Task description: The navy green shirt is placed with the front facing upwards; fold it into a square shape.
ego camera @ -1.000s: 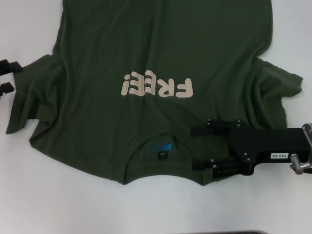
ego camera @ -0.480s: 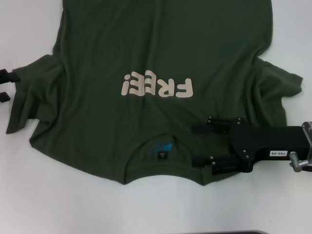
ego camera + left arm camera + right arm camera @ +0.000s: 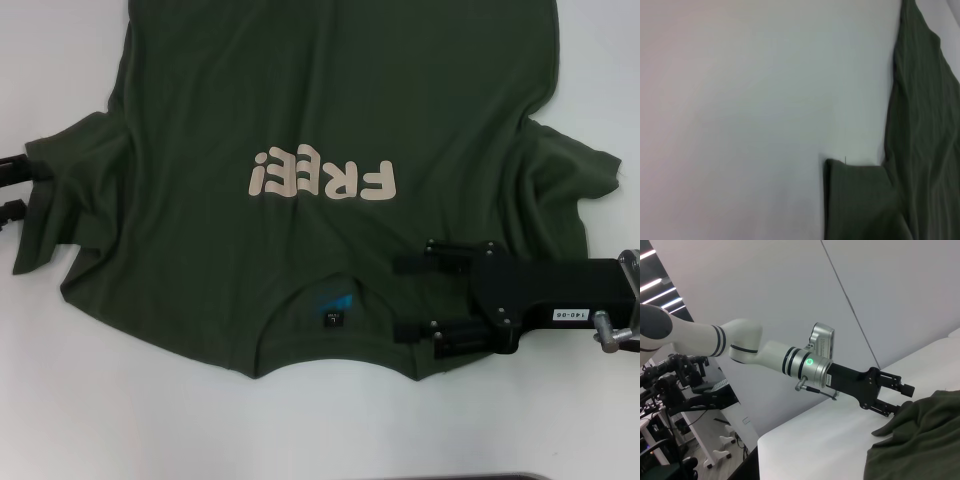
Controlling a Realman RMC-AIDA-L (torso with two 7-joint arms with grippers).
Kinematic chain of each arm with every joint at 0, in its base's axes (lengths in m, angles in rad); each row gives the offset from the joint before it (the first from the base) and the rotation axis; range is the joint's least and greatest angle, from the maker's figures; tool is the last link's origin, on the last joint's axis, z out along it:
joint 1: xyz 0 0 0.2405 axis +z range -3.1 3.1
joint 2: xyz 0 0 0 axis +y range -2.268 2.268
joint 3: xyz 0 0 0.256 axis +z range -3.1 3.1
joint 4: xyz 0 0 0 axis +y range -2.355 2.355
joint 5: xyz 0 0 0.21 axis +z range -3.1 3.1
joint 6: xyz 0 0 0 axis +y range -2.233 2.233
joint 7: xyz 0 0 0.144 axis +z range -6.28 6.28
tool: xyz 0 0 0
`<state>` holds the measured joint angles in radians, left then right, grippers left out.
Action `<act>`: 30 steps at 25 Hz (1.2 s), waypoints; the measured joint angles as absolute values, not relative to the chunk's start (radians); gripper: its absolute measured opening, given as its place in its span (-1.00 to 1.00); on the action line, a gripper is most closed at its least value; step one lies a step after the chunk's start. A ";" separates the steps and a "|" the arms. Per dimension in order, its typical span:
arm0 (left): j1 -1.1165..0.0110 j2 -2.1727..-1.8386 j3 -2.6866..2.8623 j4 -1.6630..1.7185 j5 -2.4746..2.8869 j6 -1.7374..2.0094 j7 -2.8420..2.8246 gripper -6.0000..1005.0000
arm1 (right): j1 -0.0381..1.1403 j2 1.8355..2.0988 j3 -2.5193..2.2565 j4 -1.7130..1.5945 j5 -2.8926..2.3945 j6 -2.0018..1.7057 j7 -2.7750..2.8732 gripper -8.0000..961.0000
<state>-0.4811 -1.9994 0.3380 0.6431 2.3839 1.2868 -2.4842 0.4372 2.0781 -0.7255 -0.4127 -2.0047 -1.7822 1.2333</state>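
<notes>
White table [image 3: 120,420] is seen under the navy green shirt [image 3: 330,110], spread flat, letters up, filling the middle and top of the head view. At lower right, the right gripper [image 3: 415,298] is held wide open over the shoulder, likely for a pinch. At the left edge, the left gripper [image 3: 22,185] is open around the sleeve.

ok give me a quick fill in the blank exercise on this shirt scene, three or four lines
1. The cream letters on the navy green shirt spell ____.
2. The left claw sits at the edge of the shirt's ____.
3. In the head view the right claw lies over the shirt just beside the ____, with its jaws apart.
4. The label inside the neck is ____ in colour.

Missing words: FREE!; sleeve; collar; black
</notes>
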 joint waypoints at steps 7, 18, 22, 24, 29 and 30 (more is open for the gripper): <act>-0.492 -2.001 0.343 0.617 2.383 1.283 -2.478 0.43 | 0.437 2.078 -0.725 -0.413 -2.007 -1.782 1.233 0.93; -0.500 -2.001 0.344 0.604 2.384 1.282 -2.483 0.39 | 0.435 2.078 -0.725 -0.413 -2.010 -1.782 1.233 0.93; -0.502 -1.998 0.340 0.604 2.378 1.281 -2.481 0.26 | 0.433 2.078 -0.726 -0.413 -2.010 -1.780 1.233 0.93; -0.504 -1.996 0.341 0.606 2.380 1.281 -2.482 0.18 | 0.432 2.078 -0.726 -0.413 -2.010 -1.779 1.233 0.93; -0.507 -1.995 0.344 0.605 2.386 1.276 -2.482 -0.02 | 0.431 2.078 -0.726 -0.413 -2.009 -1.779 1.233 0.93; -0.507 -1.995 0.344 0.605 2.392 1.276 -2.482 -0.06 | 0.431 2.078 -0.726 -0.413 -2.009 -1.779 1.233 0.93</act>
